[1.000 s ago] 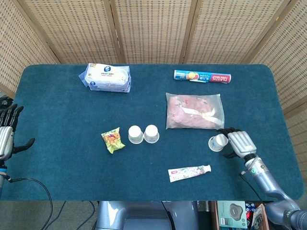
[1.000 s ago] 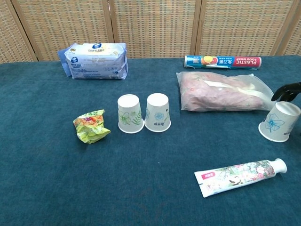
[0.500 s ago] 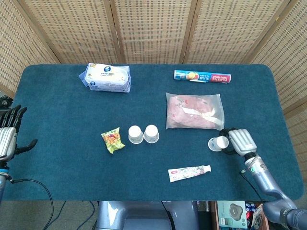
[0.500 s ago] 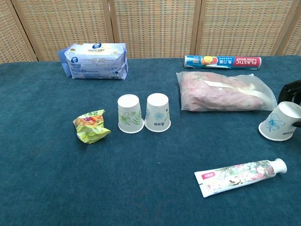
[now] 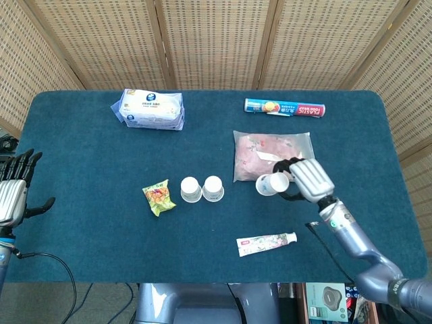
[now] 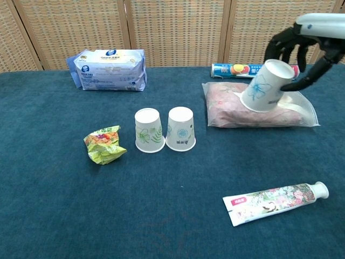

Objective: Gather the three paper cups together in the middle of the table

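The right hand (image 6: 312, 40), fingers grasping the third paper cup (image 6: 262, 86), has lifted it off the worktop toward frame centre, nearing the two cups (image 5: 202, 189). The left hand (image 5: 12, 196) idles, fingers spread.

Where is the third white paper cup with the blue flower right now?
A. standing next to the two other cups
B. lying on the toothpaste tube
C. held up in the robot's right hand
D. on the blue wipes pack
C: the right hand grips the white paper cup with the blue flower, tilted, clear of the table.
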`<state>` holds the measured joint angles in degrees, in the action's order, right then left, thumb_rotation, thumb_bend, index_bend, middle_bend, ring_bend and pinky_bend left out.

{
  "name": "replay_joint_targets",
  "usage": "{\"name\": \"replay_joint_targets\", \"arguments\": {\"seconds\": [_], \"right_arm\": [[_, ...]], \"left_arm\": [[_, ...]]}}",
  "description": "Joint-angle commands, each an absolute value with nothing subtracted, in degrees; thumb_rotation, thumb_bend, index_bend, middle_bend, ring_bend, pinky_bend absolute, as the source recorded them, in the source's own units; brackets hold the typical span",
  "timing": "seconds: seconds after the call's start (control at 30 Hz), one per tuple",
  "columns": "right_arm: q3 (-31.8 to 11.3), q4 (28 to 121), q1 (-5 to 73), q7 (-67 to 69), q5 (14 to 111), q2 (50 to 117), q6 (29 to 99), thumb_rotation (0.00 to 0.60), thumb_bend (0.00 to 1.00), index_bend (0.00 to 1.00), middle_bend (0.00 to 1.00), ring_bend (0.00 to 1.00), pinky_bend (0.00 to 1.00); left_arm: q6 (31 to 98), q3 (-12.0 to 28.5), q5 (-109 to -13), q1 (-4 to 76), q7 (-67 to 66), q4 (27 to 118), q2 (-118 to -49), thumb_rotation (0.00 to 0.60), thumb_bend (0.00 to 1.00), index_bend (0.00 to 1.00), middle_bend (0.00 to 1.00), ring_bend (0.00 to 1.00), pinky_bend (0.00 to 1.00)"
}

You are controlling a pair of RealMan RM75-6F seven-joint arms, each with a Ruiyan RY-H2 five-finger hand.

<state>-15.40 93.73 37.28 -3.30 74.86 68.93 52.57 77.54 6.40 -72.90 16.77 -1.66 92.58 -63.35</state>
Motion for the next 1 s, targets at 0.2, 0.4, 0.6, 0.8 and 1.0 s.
{"name": "replay_joint_targets", "arguments": {"seconds": [0.2,0.4,0.6,0.8,1.0], "right_arm": [[-20.0,100.2,48.5,-17.9,58.1,70.5,46.5,0.6,0.43,0.44,0.53,0.43,0.56],[-19.2,99.3,56.3,-27.7,46.2,77.1,48.3,0.6,0.43,0.44,0.53,0.43,0.56],[-17.8,98.6,61.1,-34.8,40.1,80.7,51.5,0.6,0.43,0.44,0.53,0.43,0.56],[-17.2,98.1,64.2,-38.0,36.1,83.6,53.4,0.6,0.43,0.44,0.53,0.43,0.56],[-16.8,97.7,65.6,-39.2,34.6,84.5,54.7,0.6,0.43,0.44,0.53,0.43,0.56]], "left_arm": [[76.4,6.8,-72.5,16.7,-1.0,92.0,-63.3,0.6,0.26,0.0,0.0,0.0,0.0],[74.9,7.4,-72.0,16.9,-0.3,91.2,-63.3,0.6,0.26,0.0,0.0,0.0,0.0],[74.1,7.6,-71.8,17.0,-0.3,91.1,-63.3,0.6,0.26,0.0,0.0,0.0,0.0],[74.0,7.8,-72.0,17.0,-0.2,91.0,-63.2,0.6,0.26,0.0,0.0,0.0,0.0],[73.9,8.0,-71.9,16.8,0.1,91.1,-63.1,0.6,0.26,0.0,0.0,0.0,0.0]]}}
